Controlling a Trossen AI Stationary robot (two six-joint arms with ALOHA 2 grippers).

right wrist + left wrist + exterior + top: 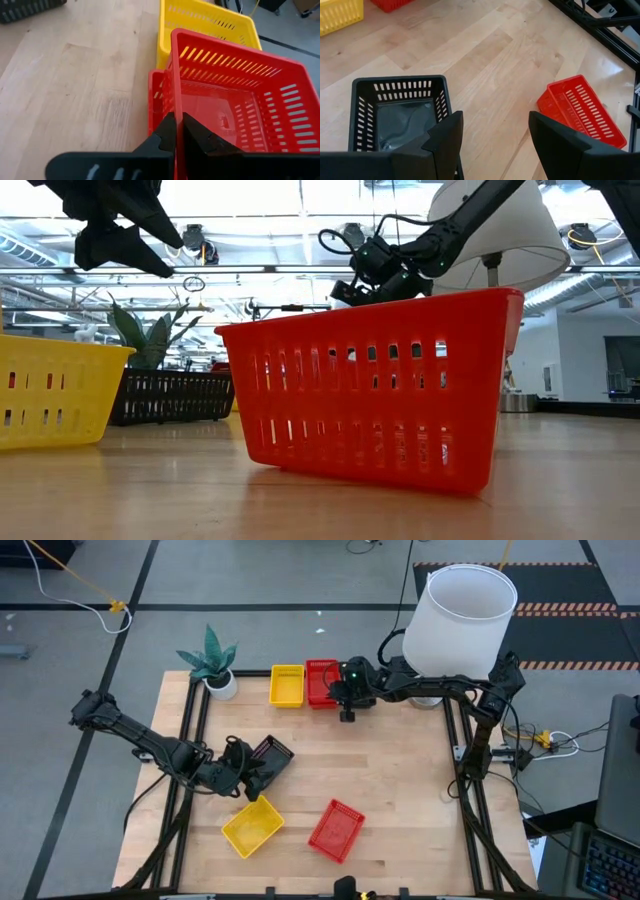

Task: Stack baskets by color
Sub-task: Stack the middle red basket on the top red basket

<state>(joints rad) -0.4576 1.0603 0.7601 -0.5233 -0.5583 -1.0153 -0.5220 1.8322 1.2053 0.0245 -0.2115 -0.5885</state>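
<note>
The right gripper (176, 131) is at the far edge of the bench (400, 770), just beside the base of the white lampshade (460, 605), and its jaws are clamped together on the near wall of a red basket (235, 95). That basket is held tilted over a second red basket (154, 95) lying under it, whose rim shows at one side. Touching this red pair, on the side away from the lampshade, stands a yellow basket (287, 685), and farther along the same edge is a small white plant pot (222, 686). The left gripper (492, 137) is well away from the lampshade, toward the opposite side of the bench, with its jaws spread wide and holding nothing; it hovers beside a black basket (268, 758), one jaw over the basket's rim. Nearer the front edge, still farther from the lampshade, a loose yellow basket (252, 826) lies at an angle, and another loose red basket (336, 830) lies just beside it, the two apart from each other.
</note>
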